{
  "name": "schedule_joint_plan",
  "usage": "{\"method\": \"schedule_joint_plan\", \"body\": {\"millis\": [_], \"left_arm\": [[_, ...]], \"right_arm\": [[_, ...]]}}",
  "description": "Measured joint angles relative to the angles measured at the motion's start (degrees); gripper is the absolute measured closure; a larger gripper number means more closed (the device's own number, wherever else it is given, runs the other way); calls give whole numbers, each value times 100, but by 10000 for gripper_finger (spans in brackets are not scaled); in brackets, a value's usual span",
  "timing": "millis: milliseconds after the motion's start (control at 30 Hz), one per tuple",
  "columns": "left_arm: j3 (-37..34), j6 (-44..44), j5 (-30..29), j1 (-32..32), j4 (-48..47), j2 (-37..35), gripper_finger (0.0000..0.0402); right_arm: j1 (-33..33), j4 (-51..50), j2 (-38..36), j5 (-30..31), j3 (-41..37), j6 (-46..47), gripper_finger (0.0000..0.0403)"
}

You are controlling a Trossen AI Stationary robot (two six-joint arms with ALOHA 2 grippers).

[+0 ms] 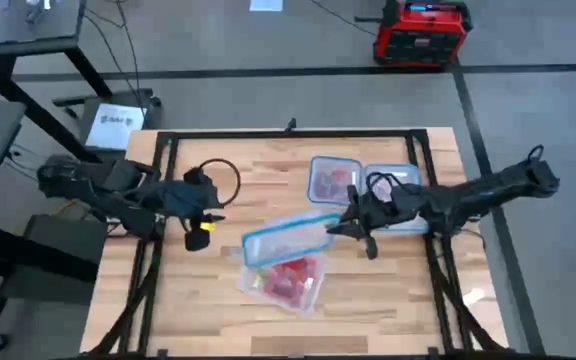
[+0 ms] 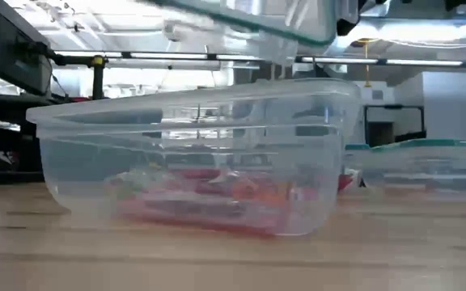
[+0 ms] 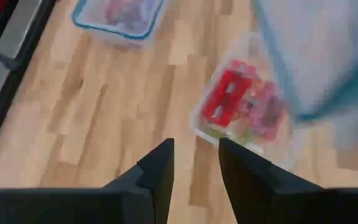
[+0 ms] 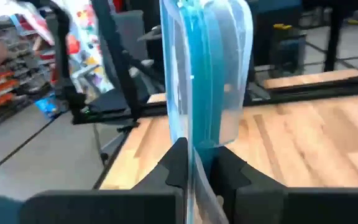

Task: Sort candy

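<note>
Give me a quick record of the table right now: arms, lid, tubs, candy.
right gripper: shut on the lid, held above the open tub
left gripper: open, empty, left of the open tub
candy: red and pink pieces in the open tub
other tubs: two behind, one with candy
table: wood

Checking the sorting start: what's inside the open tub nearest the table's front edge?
Red and pink candy covers the floor of the open tub; pieces underneath are hidden.
</note>
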Motion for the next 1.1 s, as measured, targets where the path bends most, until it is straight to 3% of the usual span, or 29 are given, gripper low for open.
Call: {"method": "schedule_joint_plan", "body": {"millis": [133,367,600,800,867,1000,1100], "left_arm": [[-7,-263,1,-363,25,2,289],[-434,-538,-314,-796,880,-3,289],[-1073,-541,-639,-829,1970,-22,289],[-1097,-361,-667,-811,2421,169,292],[-1102,-289,-666,-809,2505,263,306],[-1102,-286,-644,-809,2444,342,380],[-1102,-257,-629,-809,2490,351,389]], "right_arm": [[-7,-38,-19,-12,0,5,386],[-10,-38,-10,273,0,-132,387],[-46,-17,-10,267,0,-146,387],[-46,-5,-10,267,0,-229,387],[-46,11,-10,264,0,-253,387],[-46,6,-10,64,0,-286,373],[-46,10,-8,-57,0,-299,358]]}}
